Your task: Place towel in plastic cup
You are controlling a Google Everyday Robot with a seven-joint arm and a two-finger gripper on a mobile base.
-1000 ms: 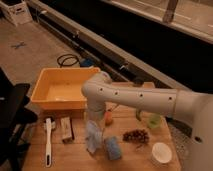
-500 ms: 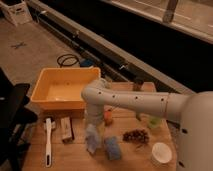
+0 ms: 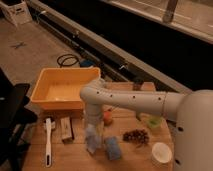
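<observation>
gripper [image 3: 93, 126] hangs low just off the front right corner of the yellow bin [image 3: 50, 102], right on top of the pale towel [image 3: 92, 141], which stands bunched upright in front of the bin. it is part open, but whether it grips the towel, i cannot tell. the green cup [image 3: 154, 123] sits well to the bin's right.

The tool [image 3: 92, 130] hangs over the tabletop [image 3: 134, 161], between a brown block [image 3: 66, 129] and a blue sponge [image 3: 112, 148]. A yellow tub [image 3: 65, 102] blocks the back. Bare wood shows between the sponge and a white cup [image 3: 161, 152].
</observation>
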